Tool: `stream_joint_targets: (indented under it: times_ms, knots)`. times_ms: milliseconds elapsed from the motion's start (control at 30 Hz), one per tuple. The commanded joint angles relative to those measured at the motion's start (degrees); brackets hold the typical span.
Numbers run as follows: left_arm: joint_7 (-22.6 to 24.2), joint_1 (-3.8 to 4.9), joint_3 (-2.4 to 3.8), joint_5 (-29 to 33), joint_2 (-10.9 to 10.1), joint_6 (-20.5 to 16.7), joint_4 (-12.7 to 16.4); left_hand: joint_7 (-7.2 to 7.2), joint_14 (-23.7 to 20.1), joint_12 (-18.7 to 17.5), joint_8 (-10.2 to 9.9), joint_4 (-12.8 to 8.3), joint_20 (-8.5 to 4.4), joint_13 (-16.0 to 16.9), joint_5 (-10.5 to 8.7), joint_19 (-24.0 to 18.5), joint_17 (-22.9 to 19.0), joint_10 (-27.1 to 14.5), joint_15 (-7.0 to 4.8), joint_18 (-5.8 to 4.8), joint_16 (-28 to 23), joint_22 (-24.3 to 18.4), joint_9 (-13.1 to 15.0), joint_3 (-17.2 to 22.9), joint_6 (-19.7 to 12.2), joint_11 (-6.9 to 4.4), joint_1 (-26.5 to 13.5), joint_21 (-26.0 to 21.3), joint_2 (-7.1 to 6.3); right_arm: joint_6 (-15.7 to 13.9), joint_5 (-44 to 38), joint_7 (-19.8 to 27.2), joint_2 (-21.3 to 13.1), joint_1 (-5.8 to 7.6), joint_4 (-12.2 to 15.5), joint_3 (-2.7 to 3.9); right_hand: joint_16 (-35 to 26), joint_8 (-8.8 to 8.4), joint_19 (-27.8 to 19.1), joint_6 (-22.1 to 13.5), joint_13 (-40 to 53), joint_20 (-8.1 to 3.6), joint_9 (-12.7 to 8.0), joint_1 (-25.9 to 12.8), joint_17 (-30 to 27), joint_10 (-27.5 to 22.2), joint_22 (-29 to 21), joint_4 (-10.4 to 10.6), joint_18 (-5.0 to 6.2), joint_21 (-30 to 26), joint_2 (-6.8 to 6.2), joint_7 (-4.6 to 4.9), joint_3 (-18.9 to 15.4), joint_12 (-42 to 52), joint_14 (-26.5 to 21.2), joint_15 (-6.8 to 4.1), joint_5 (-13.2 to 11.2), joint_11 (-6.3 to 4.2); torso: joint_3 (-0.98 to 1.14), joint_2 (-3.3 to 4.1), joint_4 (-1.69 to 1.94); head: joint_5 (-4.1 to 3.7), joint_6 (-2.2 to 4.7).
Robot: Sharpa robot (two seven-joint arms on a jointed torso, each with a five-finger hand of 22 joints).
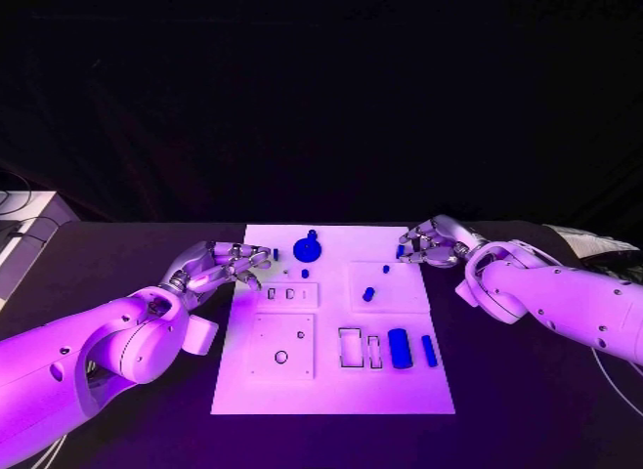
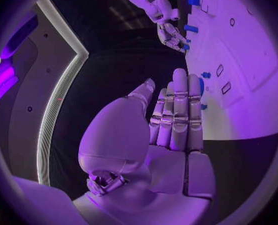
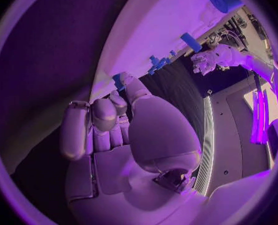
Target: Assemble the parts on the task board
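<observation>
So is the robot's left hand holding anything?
No, empty: the left hand has straight fingers with nothing between them, beside the task board.

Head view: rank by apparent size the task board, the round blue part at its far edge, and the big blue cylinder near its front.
1. Task board
2. and 3. Blue cylinder and round blue part: look alike in size, no clear order.

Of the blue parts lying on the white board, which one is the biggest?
The big blue cylinder near the task board's front. It is long and thick; the others are a wide disc with a small knob, slim bars or tiny pegs.
</observation>
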Motion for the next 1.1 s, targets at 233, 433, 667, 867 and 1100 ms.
stream_joint_targets:
  times_ms: [233, 433, 667, 867, 1100]
  knots:
    - [0.66, -0.01, 0.12, -0.15, 0.09, 0.90, -0.05, 0.06, -0.28, -0.06, -0.16, -0.29, -0.07, -0.04, -0.28, -0.45, -0.07, -0.50, 0.19, 0.89, 0.30, -0.16, 0.04, 0.18, -0.49, 0.02, -0.06, 0.36, -0.08, 1.33, -1.72, -0.12, 0.63, -0.16, -0.25, -0.10, -0.28, -0.27, 3.88, 0.87, 0.25, -0.07, 0.01, -0.21, 0.19, 0.49, 10.80, -0.03, 0.03, 0.36, 0.96, -0.16, 0.77, 0.33, 0.21, -0.09, 0.07, -0.43, -0.01, 0.03, 0.02, 0.02, -0.06]
    - [0.61, 0.00, 0.12, -0.15, 0.08, 0.87, -0.11, 0.06, -0.28, -0.06, -0.16, -0.29, -0.07, -0.04, -0.28, -0.45, -0.07, -0.50, 0.19, 0.89, 0.30, -0.16, 0.04, 0.18, -0.49, 0.02, -0.06, 0.36, -0.08, 1.38, -1.54, -0.19, 0.85, -0.16, -0.31, -0.10, -0.38, -0.29, 3.89, 1.96, 0.56, -0.26, -0.02, -0.76, 0.29, 0.71, 10.82, -0.25, -0.03, 0.43, 1.80, -0.53, 1.76, 0.48, 0.26, -0.34, 1.57, -0.70, -0.02, -0.03, 0.03, 0.03, -0.11]
    - [0.54, 0.00, 0.12, -0.15, 0.03, 0.85, -0.14, 0.06, -0.28, -0.06, -0.16, -0.29, -0.07, -0.04, -0.28, -0.45, -0.07, -0.50, 0.19, 0.89, 0.30, -0.16, 0.04, 0.18, -0.49, 0.02, -0.06, 0.36, -0.08, 1.39, -1.38, -0.02, 0.96, -0.16, -0.28, -0.10, -0.70, -0.19, 3.86, 4.83, 1.32, -0.94, -0.02, -2.18, 0.45, 0.91, 10.80, -1.06, -0.22, 0.39, 4.01, -1.49, 7.59, 0.56, 0.34, -0.97, 2.43, -1.42, 0.04, 0.01, -0.06, 0.03, -0.14]
    - [0.51, 0.00, 0.13, -0.15, -0.04, 0.83, -0.16, 0.06, -0.28, -0.06, -0.16, -0.29, -0.07, -0.04, -0.28, -0.45, -0.07, -0.50, 0.19, 0.89, 0.30, -0.16, 0.04, 0.18, -0.49, 0.02, -0.06, 0.36, -0.08, 1.15, -1.33, 0.25, 0.97, -0.16, -0.16, -0.10, -0.91, 0.03, 3.84, 5.58, 1.63, -1.11, 0.05, -2.51, 0.57, 1.10, 10.81, -1.87, -0.31, 0.42, 4.91, -1.72, 10.69, 0.42, 0.37, -1.11, 2.56, -1.60, 0.04, 0.04, -0.03, 0.05, -0.15]
    - [0.49, 0.00, 0.13, -0.15, -0.07, 0.80, -0.23, 0.06, -0.28, -0.06, -0.16, -0.29, -0.07, -0.04, -0.28, -0.45, -0.07, -0.50, 0.19, 0.89, 0.30, -0.16, 0.04, 0.18, -0.49, 0.02, -0.06, 0.36, -0.08, 0.42, -0.96, 0.67, 1.04, -0.16, 0.31, -0.09, -0.93, 0.02, 3.82, 5.48, 1.77, -1.15, 0.05, -2.81, 0.96, 1.13, 10.84, -2.89, -0.38, 0.54, 5.09, -1.57, 13.44, 0.20, 0.41, -1.11, 2.01, -1.54, 0.03, -0.01, 0.04, 0.04, -0.15]
